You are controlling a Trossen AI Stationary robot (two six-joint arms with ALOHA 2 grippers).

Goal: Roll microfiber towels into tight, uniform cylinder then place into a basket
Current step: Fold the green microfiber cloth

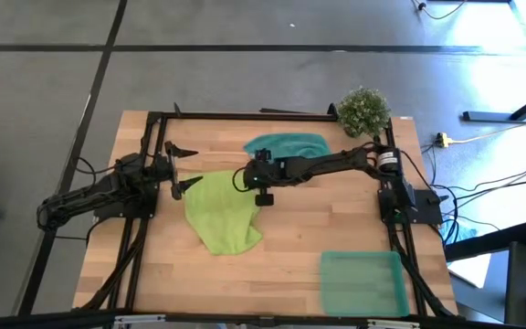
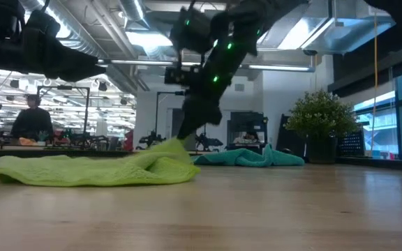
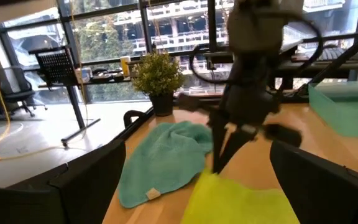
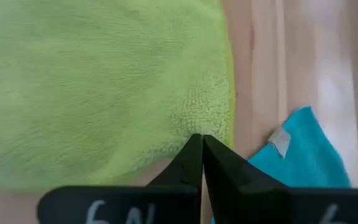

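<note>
Likely the right fingers (image 4: 201, 163), pinching only the edge of the green towel (image 1: 222, 212) lying loosely bunched on the surface (image 1: 299, 228), could slip off mid-roll, while the left fingers (image 1: 183, 168) wait spread nearby.

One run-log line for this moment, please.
right gripper: shut on lime green towel corner | left gripper: open, waiting at towel's left | basket: empty

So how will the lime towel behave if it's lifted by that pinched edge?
Probably floppy: the lime towel lies crumpled and folded on the table, so it should drape and sag from the right hand, shut on its edge. Likely light for its size. Its fuzzy pile suggests it grips rather than slips.
</note>
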